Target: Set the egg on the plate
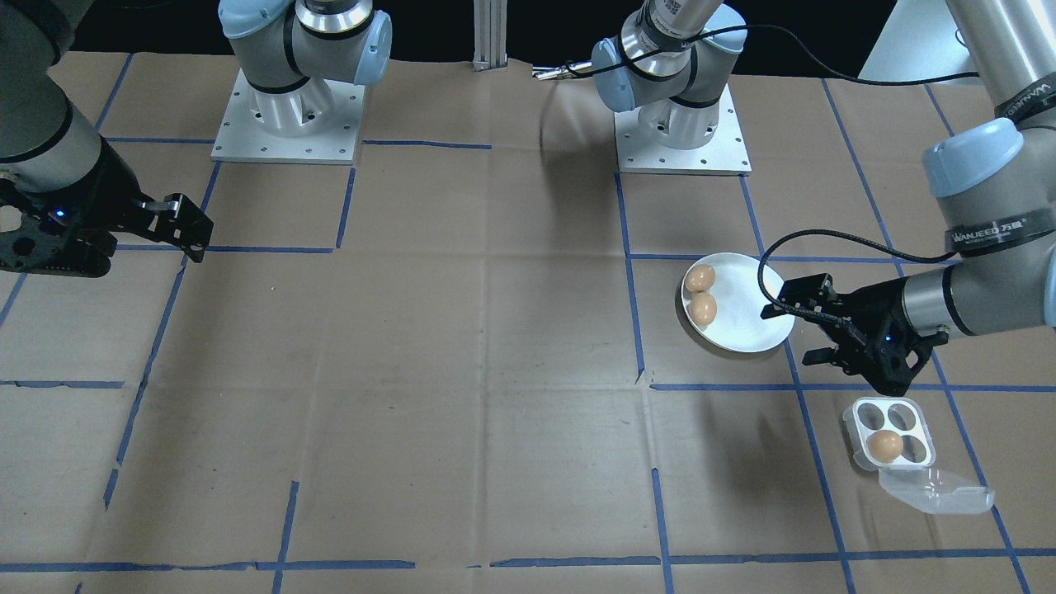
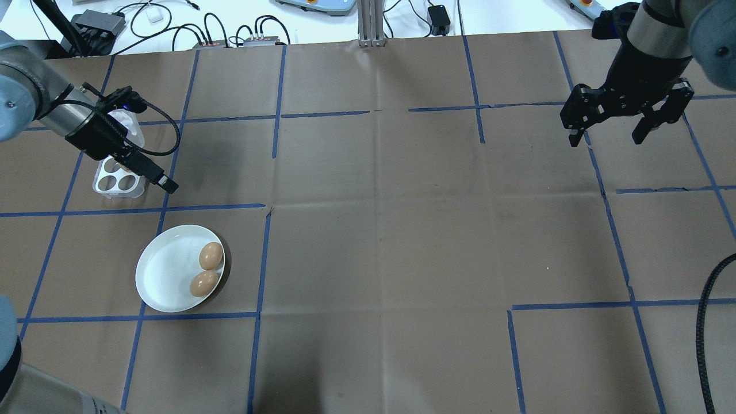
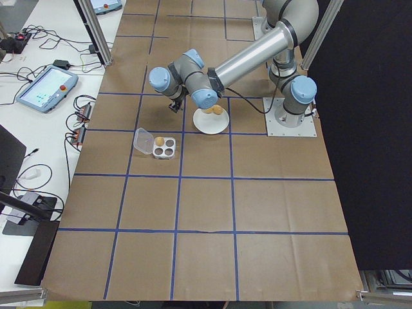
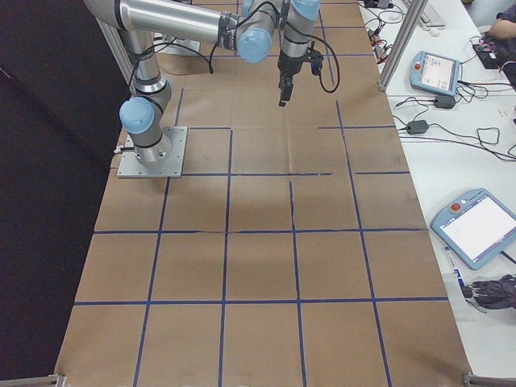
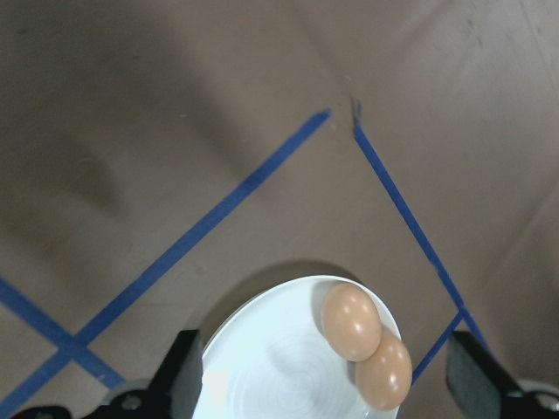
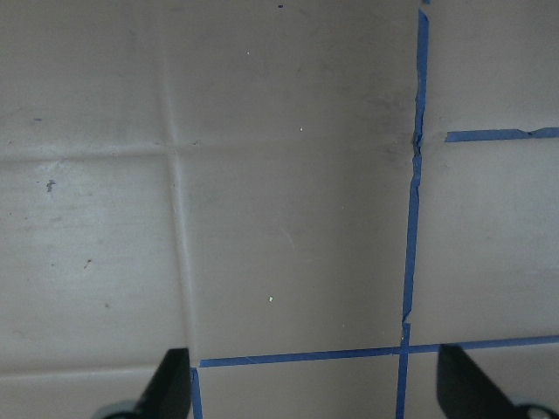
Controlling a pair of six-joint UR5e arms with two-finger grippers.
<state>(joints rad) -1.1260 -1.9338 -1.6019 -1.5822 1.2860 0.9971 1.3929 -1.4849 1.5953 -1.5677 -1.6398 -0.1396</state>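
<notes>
In the front-facing view the left gripper hangs with its fingers spread wide and empty, the upper fingertip over the near rim of the plate, which already carries two eggs on the side farthest from the fingers; the remaining egg sits in one cup of the clear egg tray, below and behind the fingers, lid flopped open. The right gripper is parked well apart over bare worktop — whether open or not is unclear here. Overhead, the left gripper lies between tray and plate, while the right gripper shows fingers apart, holding nothing. The left wrist view looks down on the plate just ahead of its fingers, both eggs touching. Likely the step in hand is going back for the third egg: the next move calls for swinging back over the tray, descending, and closing gently around that egg.
</notes>
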